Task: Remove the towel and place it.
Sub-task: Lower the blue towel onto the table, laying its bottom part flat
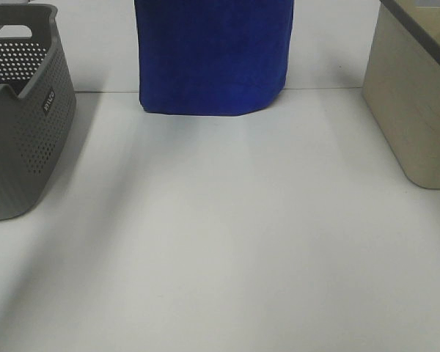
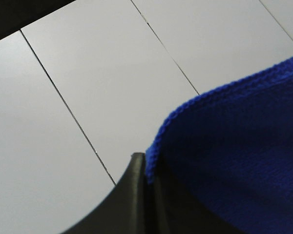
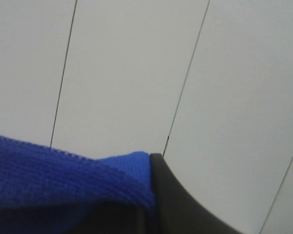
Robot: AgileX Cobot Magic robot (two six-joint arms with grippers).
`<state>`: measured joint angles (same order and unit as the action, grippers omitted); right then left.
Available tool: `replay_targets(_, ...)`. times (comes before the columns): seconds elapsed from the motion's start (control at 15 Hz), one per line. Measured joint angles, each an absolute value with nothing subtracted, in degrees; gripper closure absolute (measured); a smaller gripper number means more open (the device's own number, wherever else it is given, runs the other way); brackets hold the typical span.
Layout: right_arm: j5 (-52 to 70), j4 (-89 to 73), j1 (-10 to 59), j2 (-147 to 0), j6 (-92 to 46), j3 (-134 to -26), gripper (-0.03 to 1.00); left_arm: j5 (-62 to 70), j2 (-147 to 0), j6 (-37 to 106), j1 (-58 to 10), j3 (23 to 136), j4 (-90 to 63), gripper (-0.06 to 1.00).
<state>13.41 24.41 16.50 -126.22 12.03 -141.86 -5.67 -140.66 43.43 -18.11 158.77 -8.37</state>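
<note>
One towel (image 1: 213, 55), royal blue, hangs as a flat upright sheet at the far middle of the scene. Its top runs out of the exterior high view and its rounded lower hem lies over the far part of the tabletop (image 1: 227, 242); whether the hem touches the surface cannot be told. Two tools hold it. In the left wrist view, the left tool (image 2: 145, 165) is closed on the stitched edge of the towel (image 2: 234, 146), with the cloth pinched between dark fingers (image 2: 134, 195). In the right wrist view, the right tool (image 3: 151, 165) is likewise clamped on a corner of the towel (image 3: 49, 180). Neither tool appears in the exterior high view. Behind the cloth, both wrist views show white panels (image 2: 112, 73) divided by thin dark seams. One grey perforated basket (image 1: 26, 125) stands at the left edge of the tabletop, well apart from the towel. One beige bin (image 1: 414, 110) stands at the right edge, also apart.
</note>
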Motion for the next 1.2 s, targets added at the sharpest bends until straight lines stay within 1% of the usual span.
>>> replay_targets(0.07, 16.16, 23.55, 16.50, -126.11, 12.03, -141.86, 0.95, -5.10, -140.60, 43.43, -18.11, 158.82, -7.91, 0.94)
replay_targets(0.2, 17.99, 22.57, 16.50, -125.54, 12.03, -141.86, 0.95, -3.15, -140.20, 43.43, -18.11, 158.88, -7.56, 0.94)
replay_targets(0.47, 23.66, 20.11, 16.50, -122.84, 10.49, -141.86, 0.95, 4.64, -138.08, 43.43, -18.33, 158.94, -7.51, 0.94)
replay_targets(0.73, 36.10, 9.85, 16.50, -120.38, 2.98, -141.86, 0.95, 24.58, -132.58, 43.14, -18.45, 159.00, -7.73, 0.94)
replay_targets(0.8, 44.06, 5.27, 16.50, -117.97, -0.63, -141.86, 0.95, 35.98, -129.77, 40.57, -18.45, 159.00, -7.73, 0.94)
replay_targets(1.0, 53.00, 1.15, 16.50, -113.96, -3.50, -141.86, 0.95, 49.10, -125.54, 34.89, -18.45, 159.05, -7.56, 0.94)
replay_targets(1.2, 61.59, -2.06, 16.50, -112.30, -4.98, -141.92, 0.95, 63.54, -122.38, 32.95, -18.51, 159.22, -7.68, 0.94)
